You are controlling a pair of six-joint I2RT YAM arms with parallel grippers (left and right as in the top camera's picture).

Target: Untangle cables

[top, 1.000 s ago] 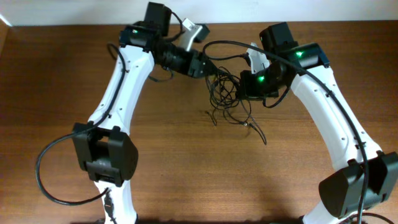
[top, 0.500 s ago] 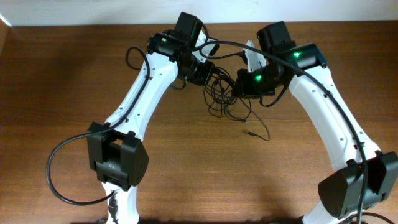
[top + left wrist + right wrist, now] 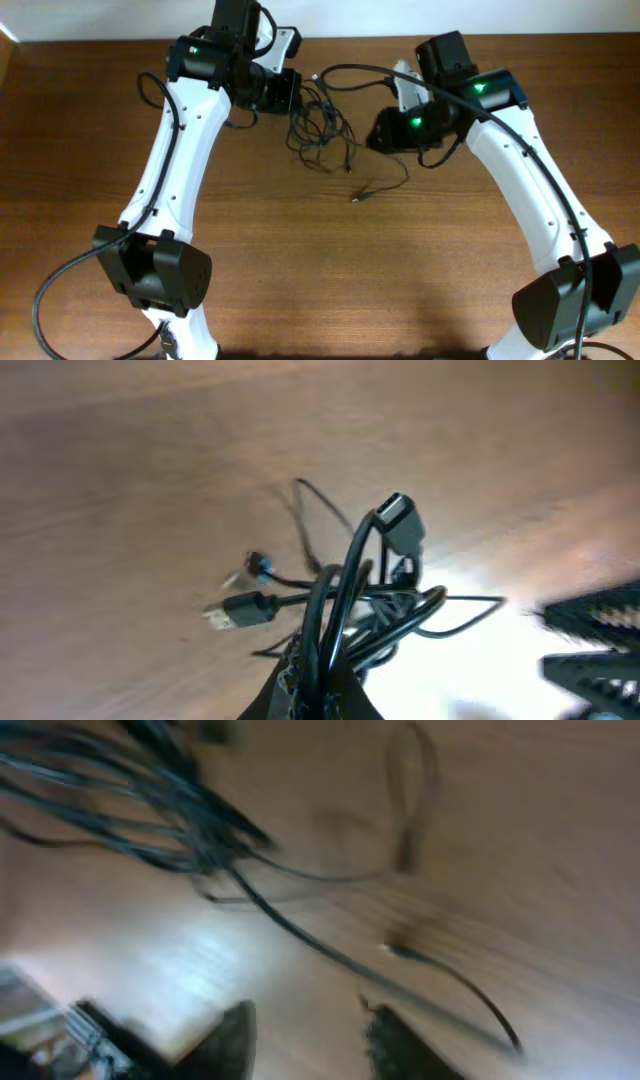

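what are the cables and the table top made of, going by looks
Cables: likely rubber or plastic sheathing, black, slightly glossy; they bend into loose loops. One plug has a black moulded body and a silvery, probably metal tip. Table: wood or wood-look laminate, brown grain streaks, soft sheen; cannot tell which.

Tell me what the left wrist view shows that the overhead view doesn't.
Only the left wrist view shows, close up, the left gripper pinching the cables, and a flat USB-style plug sticking out of the bundle. Only the overhead view shows the whole right gripper, apart from the bundle, and a loose end trailing on the table. Both show the cables knotted together over the wooden table.
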